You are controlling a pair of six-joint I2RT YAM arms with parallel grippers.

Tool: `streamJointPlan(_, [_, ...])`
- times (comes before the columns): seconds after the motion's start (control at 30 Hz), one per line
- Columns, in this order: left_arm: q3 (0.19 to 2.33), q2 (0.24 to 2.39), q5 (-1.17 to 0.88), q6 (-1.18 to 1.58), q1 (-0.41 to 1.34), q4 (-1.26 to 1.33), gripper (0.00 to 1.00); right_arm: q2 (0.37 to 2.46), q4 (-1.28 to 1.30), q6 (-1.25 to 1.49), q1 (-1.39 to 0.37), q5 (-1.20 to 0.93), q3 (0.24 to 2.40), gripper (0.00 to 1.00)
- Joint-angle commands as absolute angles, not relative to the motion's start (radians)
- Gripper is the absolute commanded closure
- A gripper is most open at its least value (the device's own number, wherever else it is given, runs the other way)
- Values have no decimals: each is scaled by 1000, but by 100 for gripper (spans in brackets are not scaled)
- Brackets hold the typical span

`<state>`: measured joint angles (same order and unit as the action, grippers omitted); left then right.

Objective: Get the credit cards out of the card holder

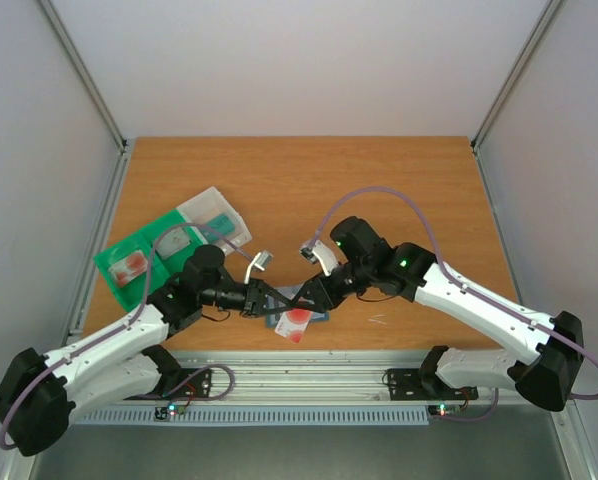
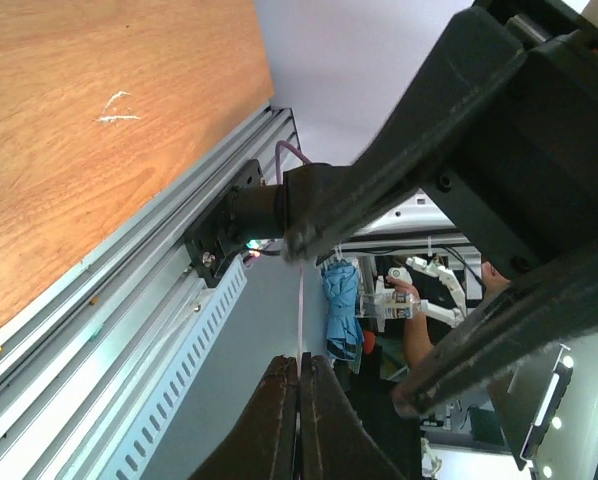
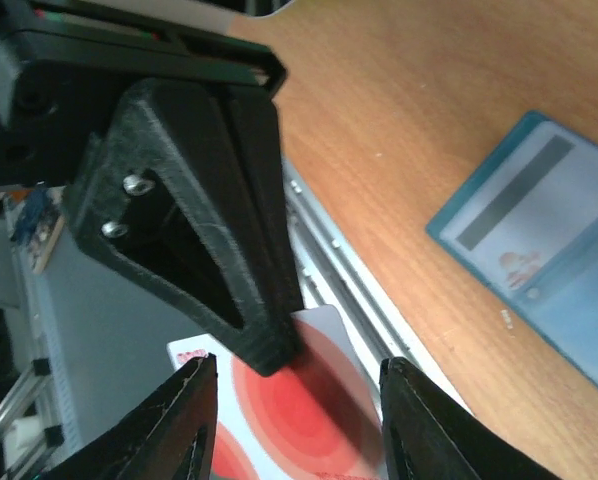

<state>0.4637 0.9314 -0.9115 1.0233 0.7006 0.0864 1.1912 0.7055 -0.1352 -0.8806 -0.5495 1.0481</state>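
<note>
My left gripper (image 1: 279, 301) (image 2: 300, 360) is shut on a white credit card with a big red round mark (image 1: 296, 323), seen edge-on as a thin pink line in the left wrist view (image 2: 300, 310). It holds the card above the table's front edge. My right gripper (image 1: 305, 298) (image 3: 299, 366) is open, one finger on each side of that card (image 3: 319, 400), not touching it. The slate-blue card holder (image 3: 539, 240) lies open on the table with a whitish card bearing a grey stripe in it; it shows partly under the grippers in the top view (image 1: 322, 317).
A green tray (image 1: 139, 262) with a clear box (image 1: 214, 220) holding teal blocks sits at the left. An aluminium rail (image 1: 309, 365) runs along the table's front edge, below the grippers. Frame posts stand at the back corners.
</note>
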Motion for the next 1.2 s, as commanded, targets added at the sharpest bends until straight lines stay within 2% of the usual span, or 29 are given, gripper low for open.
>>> streamJointPlan(0.0, [490, 936, -942, 1004, 719, 173, 100, 1187, 680, -162, -885, -690, 1057, 56])
streamJointPlan(0.07, [489, 927, -943, 1002, 719, 172, 100, 1182, 677, -164, -885, -720, 1048, 60])
streamJointPlan(0.2, [483, 907, -943, 999, 718, 179, 99, 1173, 705, -177, -885, -694, 1038, 51])
streamJointPlan(0.77, [503, 868, -958, 949, 719, 103, 99, 1157, 766, -208, -884, -682, 1022, 53])
streamJointPlan(0.83, [502, 866, -959, 948, 719, 105, 99, 1154, 765, -210, -884, -690, 1018, 59])
streamJointPlan(1.03, [509, 858, -936, 914, 719, 55, 100, 1137, 730, -183, -883, -697, 996, 96])
streamJointPlan(1.1, [519, 851, -908, 882, 719, 10, 100, 1130, 705, -166, -882, -704, 980, 99])
streamJointPlan(1.17, [531, 835, -873, 870, 719, -44, 92, 1118, 678, -140, -882, -702, 968, 99])
